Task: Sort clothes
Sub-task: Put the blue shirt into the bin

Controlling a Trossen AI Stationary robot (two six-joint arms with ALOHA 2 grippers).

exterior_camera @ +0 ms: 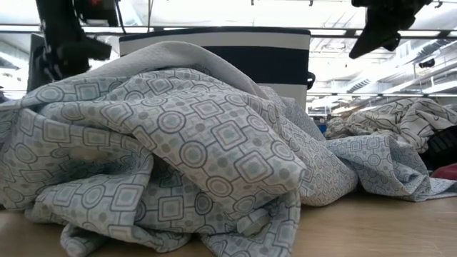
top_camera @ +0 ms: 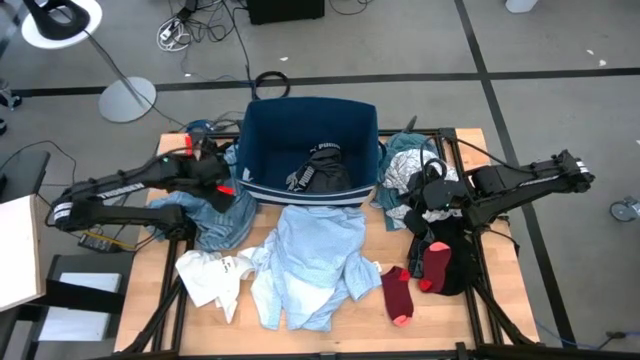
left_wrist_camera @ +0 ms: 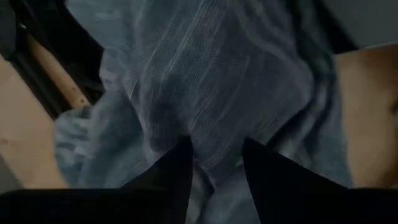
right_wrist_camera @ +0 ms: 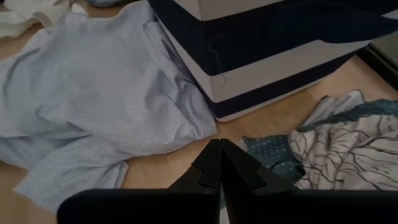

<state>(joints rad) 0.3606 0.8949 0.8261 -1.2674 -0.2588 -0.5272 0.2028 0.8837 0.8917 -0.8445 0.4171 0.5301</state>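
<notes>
Hovering my left hand (left_wrist_camera: 214, 163), fingers apart, over the crumpled blue-grey denim garment (top_camera: 212, 216) beside the navy striped fabric bin (top_camera: 310, 150); my right hand (right_wrist_camera: 219, 163) waits pinched shut above the wooden surface (right_wrist_camera: 273, 115).

Overhead and table-level views share the bin (top_camera: 310, 150); wrist cameras seemingly hang close

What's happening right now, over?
Left gripper open above blue shirt. Right gripper shut, empty, beside navy bin. Black garment in bin; clothes cover table. Over.
</notes>
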